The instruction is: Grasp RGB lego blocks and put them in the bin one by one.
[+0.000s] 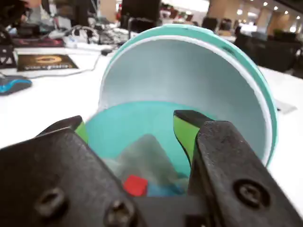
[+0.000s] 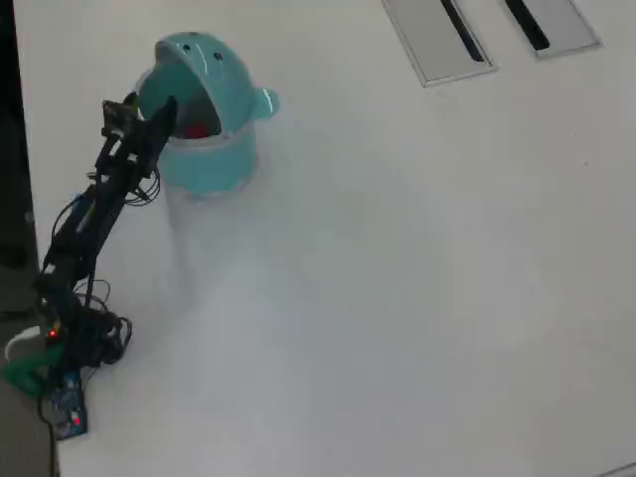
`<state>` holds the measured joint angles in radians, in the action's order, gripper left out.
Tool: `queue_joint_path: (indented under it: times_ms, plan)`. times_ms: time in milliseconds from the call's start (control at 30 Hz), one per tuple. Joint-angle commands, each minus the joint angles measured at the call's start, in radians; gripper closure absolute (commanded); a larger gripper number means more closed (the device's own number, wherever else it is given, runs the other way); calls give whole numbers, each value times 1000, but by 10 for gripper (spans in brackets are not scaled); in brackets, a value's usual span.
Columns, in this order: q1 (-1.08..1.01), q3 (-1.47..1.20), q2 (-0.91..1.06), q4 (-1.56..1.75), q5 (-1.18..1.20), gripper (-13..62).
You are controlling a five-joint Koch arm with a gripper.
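The gripper (image 1: 130, 125) is half open and holds nothing. It hangs right over the bin (image 1: 213, 85). A red block (image 1: 136, 185) lies inside, below the jaws.

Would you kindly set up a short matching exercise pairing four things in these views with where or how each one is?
Things:
1. red block
2. bin
3. gripper
4. two grey slotted panels

Descriptions:
A. open, poised over the bin's mouth
B. lying inside the bin
C. top edge of the overhead view
D. lid tipped back, opening exposed

Pairs: 1-B, 2-D, 3-A, 4-C
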<state>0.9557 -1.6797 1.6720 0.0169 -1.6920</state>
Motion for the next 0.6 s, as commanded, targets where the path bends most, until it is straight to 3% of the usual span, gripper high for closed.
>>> queue_joint_path:
  times_ms: [0, 567]
  plan:
    - [32, -17, 112, -12, -17, 171]
    - [354, -397, 520, -377, 12, 172]
